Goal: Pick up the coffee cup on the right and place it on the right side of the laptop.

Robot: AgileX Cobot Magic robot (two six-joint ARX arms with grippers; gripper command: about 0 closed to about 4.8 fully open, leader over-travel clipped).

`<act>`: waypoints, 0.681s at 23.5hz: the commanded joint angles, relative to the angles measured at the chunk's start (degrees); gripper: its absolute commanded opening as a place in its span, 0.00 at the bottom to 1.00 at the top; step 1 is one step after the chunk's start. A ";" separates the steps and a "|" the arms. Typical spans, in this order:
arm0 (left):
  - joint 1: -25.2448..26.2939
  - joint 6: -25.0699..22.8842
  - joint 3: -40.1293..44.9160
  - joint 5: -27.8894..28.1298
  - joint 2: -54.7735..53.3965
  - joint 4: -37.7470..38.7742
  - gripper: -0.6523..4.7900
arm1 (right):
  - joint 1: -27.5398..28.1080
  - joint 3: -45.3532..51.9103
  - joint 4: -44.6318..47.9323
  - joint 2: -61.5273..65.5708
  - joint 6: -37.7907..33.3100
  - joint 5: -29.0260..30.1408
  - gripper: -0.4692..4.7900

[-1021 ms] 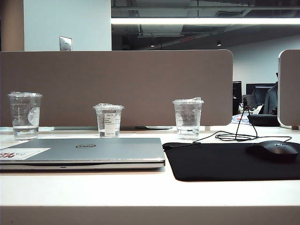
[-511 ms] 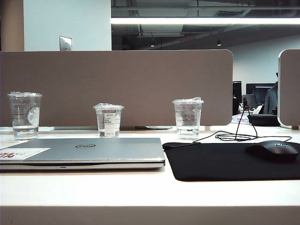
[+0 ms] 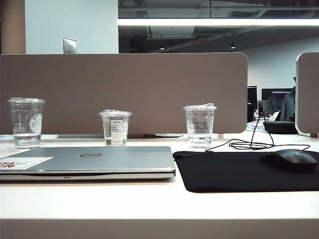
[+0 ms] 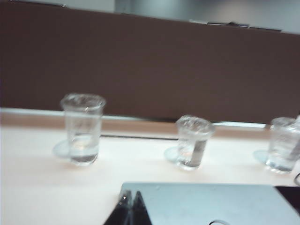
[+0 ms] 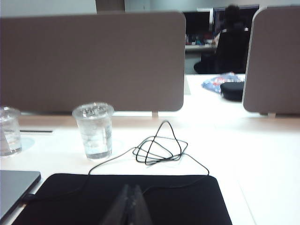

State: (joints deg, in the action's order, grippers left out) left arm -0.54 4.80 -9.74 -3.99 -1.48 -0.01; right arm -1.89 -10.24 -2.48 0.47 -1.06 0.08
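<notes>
The coffee cup (image 3: 200, 125), a tall clear tumbler with a crinkled lid, stands upright by the divider, behind the mouse mat's left end. It also shows in the right wrist view (image 5: 93, 130) and at the edge of the left wrist view (image 4: 283, 143). The silver laptop (image 3: 99, 160) lies closed on the left. Neither gripper appears in the exterior view. My right gripper (image 5: 131, 188) is shut and empty over the near part of the mat, well short of the cup. Over the laptop's (image 4: 201, 201) near corner my left gripper (image 4: 131, 194) is shut, holding nothing.
A black mouse mat (image 3: 234, 172) carries a black mouse (image 3: 291, 160), and its cable (image 3: 249, 144) coils just right of the cup. Two other clear cups stand by the divider: a labelled one (image 3: 115, 127) and a far-left one (image 3: 26, 122). The brown divider (image 3: 124, 89) closes off the back.
</notes>
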 commanded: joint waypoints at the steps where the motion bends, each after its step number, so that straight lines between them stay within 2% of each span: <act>1: 0.04 0.20 -2.58 -2.49 -3.10 -0.28 0.11 | -0.07 -1.38 0.94 0.90 0.00 0.13 0.08; 7: 0.02 0.13 -7.76 -5.42 -11.47 -0.33 0.11 | -0.11 -4.02 1.11 5.16 0.02 2.73 0.08; 16: -0.13 0.13 -15.98 -17.70 -25.86 -0.46 0.11 | -0.13 -6.51 6.14 14.86 0.00 7.69 0.08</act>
State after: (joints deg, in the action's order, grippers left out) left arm -0.54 4.78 -24.60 -19.25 -25.82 -0.16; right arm -1.96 -16.32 0.69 14.41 -1.04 6.66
